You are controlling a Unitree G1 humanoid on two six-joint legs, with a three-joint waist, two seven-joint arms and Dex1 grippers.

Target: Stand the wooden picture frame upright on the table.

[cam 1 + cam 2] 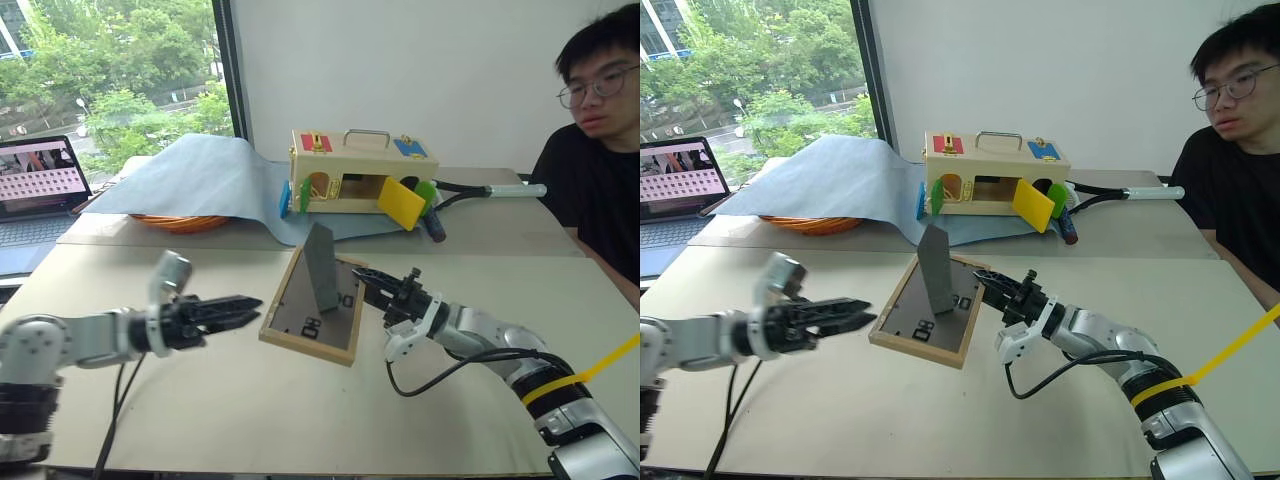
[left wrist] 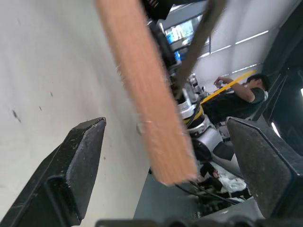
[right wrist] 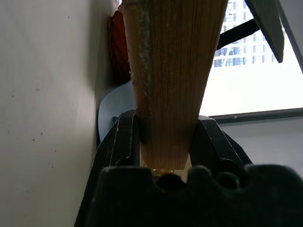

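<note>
The wooden picture frame [image 1: 313,313] is held face-down above the counter [image 1: 200,420], stand raised. Right claw [image 1: 366,287] pinches its right rim; left claw [image 1: 240,309] gapes alongside. That thin edge-pinch could slip, dropping it flat

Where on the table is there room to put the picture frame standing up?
The table is bare in front of the wooden picture frame, between the left gripper and the right gripper, and to the far right by the person. Behind, it is crowded: the blue-grey cloth, the wooden box and the racket.
</note>
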